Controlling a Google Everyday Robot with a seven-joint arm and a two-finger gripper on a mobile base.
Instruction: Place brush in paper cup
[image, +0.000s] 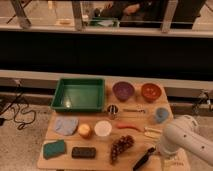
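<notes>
The brush (144, 158) lies slantwise on the wooden table's (100, 162) front right, with its black handle pointing to the front edge. The paper cup (103, 128) stands upright mid-table, white, about a hand's width to the left of the brush and beyond the grape bunch (121, 146). My gripper (165, 152) hangs at the end of the white arm (187, 140), just right of the brush's far end. It is open and holds nothing, and the arm's bulk mostly hides it.
A green tray (79, 94) sits at the back left, with a purple bowl (123, 90) and an orange bowl (151, 91) at the back right. Around the paper cup are a metal cup (113, 110), a light-blue cup (160, 115), an orange fruit (85, 131), a black block (83, 152) and a teal sponge (54, 148).
</notes>
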